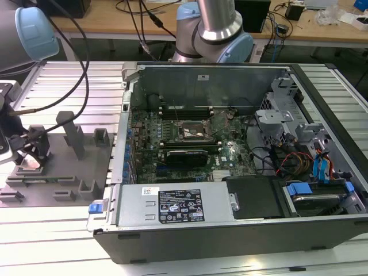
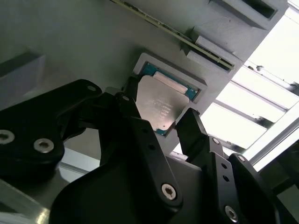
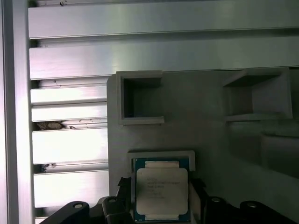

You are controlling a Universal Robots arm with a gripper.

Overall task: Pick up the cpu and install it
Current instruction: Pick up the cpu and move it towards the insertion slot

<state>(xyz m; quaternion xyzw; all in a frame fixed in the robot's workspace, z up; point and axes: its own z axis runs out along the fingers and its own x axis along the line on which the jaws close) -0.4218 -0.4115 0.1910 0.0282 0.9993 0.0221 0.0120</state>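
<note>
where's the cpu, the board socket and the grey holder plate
cpu (image 3: 161, 189): first wrist view, middle of its silver top
socket (image 1: 194, 132): exterior view, its middle
grey holder plate (image 3: 219, 144): first wrist view, bare flat surface

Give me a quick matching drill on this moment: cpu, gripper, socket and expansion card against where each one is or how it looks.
1 cpu
2 gripper
3 socket
4 expansion card

A long, black, inside the case
B square frame on the motherboard
C silver top, in the grey tray recess
D poised at the cpu

Pairs: 1-C, 2-D, 3-B, 4-A
</note>
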